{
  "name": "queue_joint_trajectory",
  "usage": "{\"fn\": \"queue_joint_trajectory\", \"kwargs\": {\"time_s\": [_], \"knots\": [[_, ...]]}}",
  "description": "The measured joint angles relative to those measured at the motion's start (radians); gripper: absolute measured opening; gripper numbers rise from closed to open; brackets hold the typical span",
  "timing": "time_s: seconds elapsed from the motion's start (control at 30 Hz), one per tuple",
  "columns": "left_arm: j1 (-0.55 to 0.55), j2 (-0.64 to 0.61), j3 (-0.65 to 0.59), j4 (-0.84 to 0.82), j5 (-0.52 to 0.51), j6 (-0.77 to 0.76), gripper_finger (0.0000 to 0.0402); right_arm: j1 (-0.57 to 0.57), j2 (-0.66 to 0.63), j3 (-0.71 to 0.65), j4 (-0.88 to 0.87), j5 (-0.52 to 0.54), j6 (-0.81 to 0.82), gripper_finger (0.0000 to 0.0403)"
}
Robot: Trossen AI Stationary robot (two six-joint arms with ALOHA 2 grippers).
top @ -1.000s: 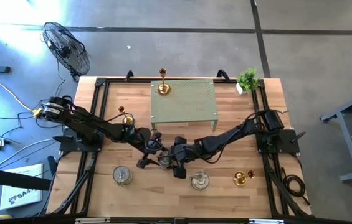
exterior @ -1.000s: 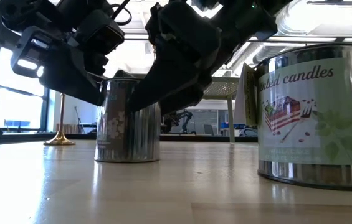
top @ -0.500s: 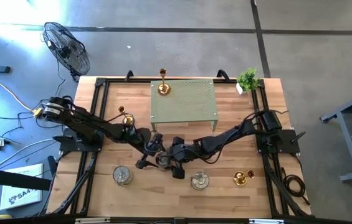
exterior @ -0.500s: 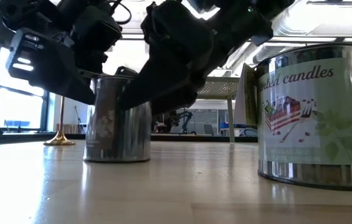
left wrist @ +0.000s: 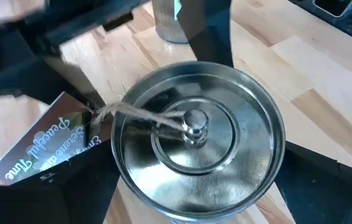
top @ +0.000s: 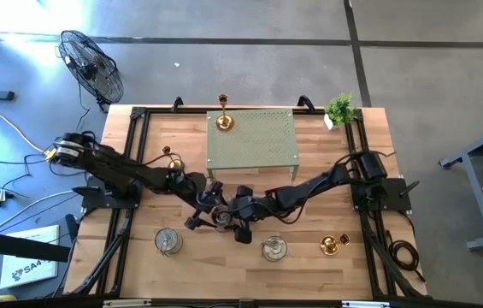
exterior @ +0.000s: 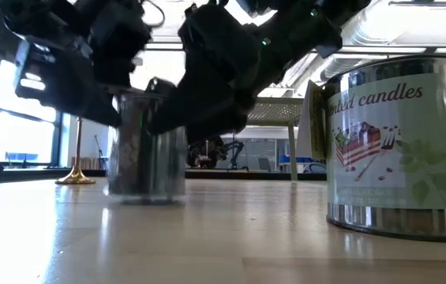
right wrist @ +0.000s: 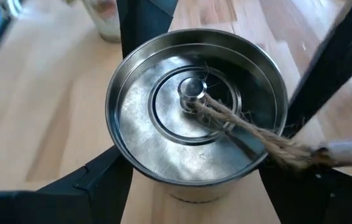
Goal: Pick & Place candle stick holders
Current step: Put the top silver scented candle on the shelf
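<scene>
Both arms meet at the middle of the wooden table (top: pixel 138 257), over one silvery tin (exterior: pixel 145 142).

Left gripper (top: pixel 206 210): reaches in from the left side. In the left wrist view its two dark fingers (left wrist: pixel 76 193) stand on either side of the tin's round lid, close against the wall — spread to the tin's width, apparently clamped on it.

Right gripper (top: pixel 234 216): reaches in from the right side. In the right wrist view its fingers (right wrist: pixel 95 186) likewise flank the same tin on both sides, close to the rim — contact appears likely, though not certain.

The tin has a knobbed lid with twine (right wrist: pixel 250 127) tied round the knob and a paper tag (left wrist: pixel 45 140) attached. In the low view its base looks blurred, right at the table surface; whether it rests or is just off the wood I cannot tell.

Other holders:
- second silvery tin (top: pixel 167 242) at the front left
- third silvery tin (top: pixel 273 248) at the front centre, labelled, large in the low view
- gold holder (top: pixel 331 245) at the front right
- gold holder (top: pixel 167 152) by the left arm
- gold holder (top: pixel 223 118) on the corner of the green perforated stand (top: pixel 258 141)

Small potted plant (top: pixel 339 109) sits at the back right corner.
</scene>
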Motion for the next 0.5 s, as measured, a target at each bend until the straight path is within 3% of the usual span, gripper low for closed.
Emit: {"fn": "queue_joint_trajectory", "kwargs": {"time_s": [0.2, 0.5], "knots": [[0.000, -0.109, 0.017, 0.043, -0.014, 0.031, 0.0397, -0.003, 0.000, 0.004, 0.051, 0.008, 0.004, 0.0288], [-0.001, -0.123, 0.013, 0.026, -0.011, 0.023, 0.0396, -0.006, -0.001, 0.002, 0.057, -0.013, -0.005, 0.0238]]}}
